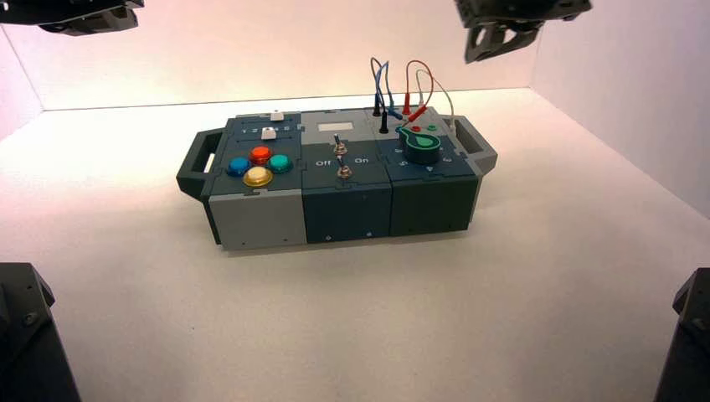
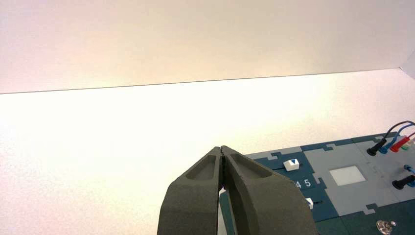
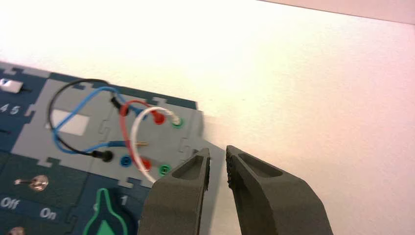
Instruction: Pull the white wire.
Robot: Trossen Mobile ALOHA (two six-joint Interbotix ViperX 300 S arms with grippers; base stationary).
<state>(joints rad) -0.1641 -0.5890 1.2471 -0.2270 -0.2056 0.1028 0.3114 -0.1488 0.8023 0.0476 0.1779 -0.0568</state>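
Note:
The white wire (image 3: 134, 131) stands in a loop on the grey panel at the box's (image 1: 259, 219) right end, beside the red wire (image 3: 128, 106). One pale plug (image 3: 170, 114) sits by a green socket (image 3: 177, 122); the other end drops by the box's right handle. From above the white wire (image 1: 445, 94) shows as a thin pale arc. My right gripper (image 3: 218, 152) hangs open and holds nothing, above the box's right end and apart from the wires (image 1: 494, 42). The left gripper (image 2: 222, 148) is shut on nothing, high to the left of the box.
A blue wire with blue plugs and a black wire with black plugs (image 3: 103, 155) loop beside the red one. A green knob (image 1: 421, 147), two toggle switches (image 1: 340, 149) marked Off and On, several coloured push buttons (image 1: 260, 155) and white sliders (image 1: 269, 133) cover the top. White walls enclose the table.

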